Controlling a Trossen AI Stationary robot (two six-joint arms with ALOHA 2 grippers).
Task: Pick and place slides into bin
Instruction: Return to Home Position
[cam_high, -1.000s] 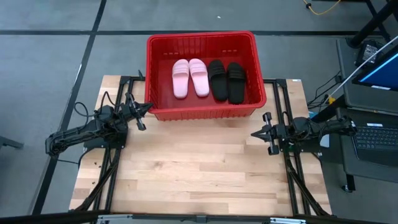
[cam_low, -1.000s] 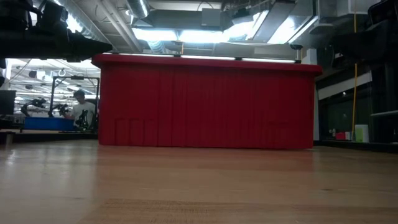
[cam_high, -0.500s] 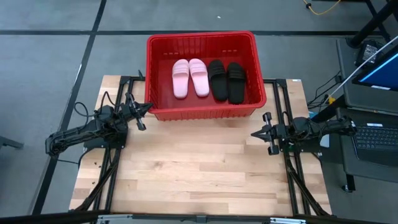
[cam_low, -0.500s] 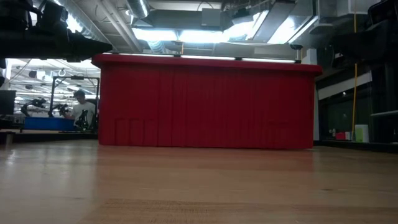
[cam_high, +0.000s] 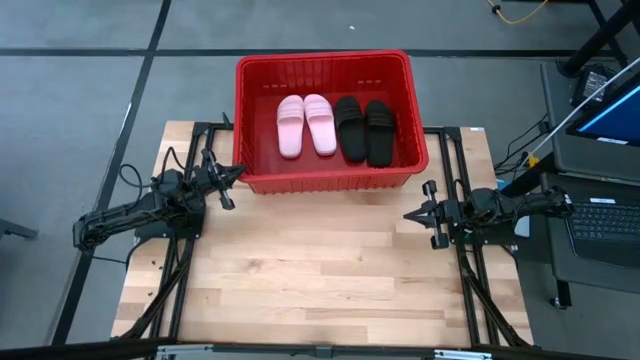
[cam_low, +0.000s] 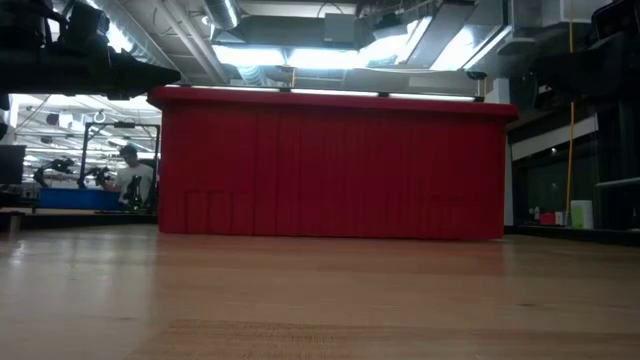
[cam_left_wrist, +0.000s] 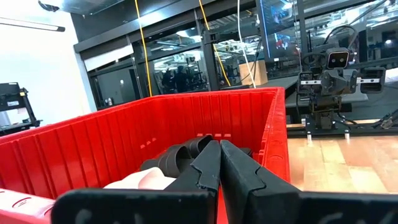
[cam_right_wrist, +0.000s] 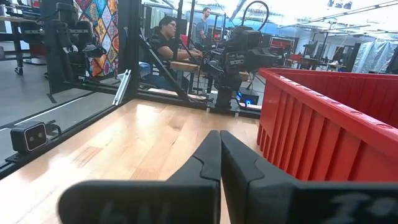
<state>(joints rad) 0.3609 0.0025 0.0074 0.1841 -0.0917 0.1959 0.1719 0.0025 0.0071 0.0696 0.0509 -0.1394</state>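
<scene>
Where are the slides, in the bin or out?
In: two pink slides and two black slides lie side by side in the bin.

My high camera looks straight down; my low one sits at tabletop height, close to the bin (cam_low: 330, 165). Both wrist cameras show it too.

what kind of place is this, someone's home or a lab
Most likely a robotics lab: the left gripper and right gripper wait over a wooden table by the red bin, a laptop sits alongside, and a person sits in the room behind.
</scene>
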